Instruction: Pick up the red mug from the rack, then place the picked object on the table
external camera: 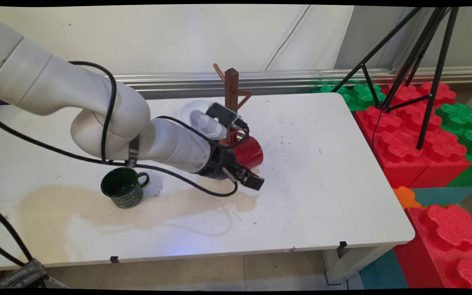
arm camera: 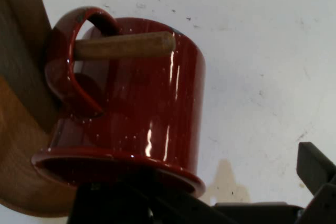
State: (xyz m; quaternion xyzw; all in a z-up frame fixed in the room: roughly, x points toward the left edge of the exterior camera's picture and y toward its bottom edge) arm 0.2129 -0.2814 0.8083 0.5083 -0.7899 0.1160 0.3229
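A glossy red mug (external camera: 249, 151) (arm camera: 152, 103) hangs by its handle (arm camera: 65, 66) on a wooden peg (arm camera: 126, 45) of the brown mug tree (external camera: 231, 88). It is tipped on its side, low over the white table (external camera: 330, 172). My gripper (external camera: 245, 177) sits just in front of and below the mug and stands open, holding nothing. In the hand view the mug's rim (arm camera: 115, 163) lies right above the black linkage. One finger (arm camera: 315, 169) stands well off to the right, clear of the mug. The tree's post and base fill that view's left edge.
A dark green mug (external camera: 123, 188) stands upright on the table's left, on the arm's wide tan shadow (external camera: 109, 211). A white bowl (external camera: 193, 110) sits behind the wrist beside the tree. Red and green foam blocks (external camera: 412, 139) and a black tripod (external camera: 428, 73) stand right of the table.
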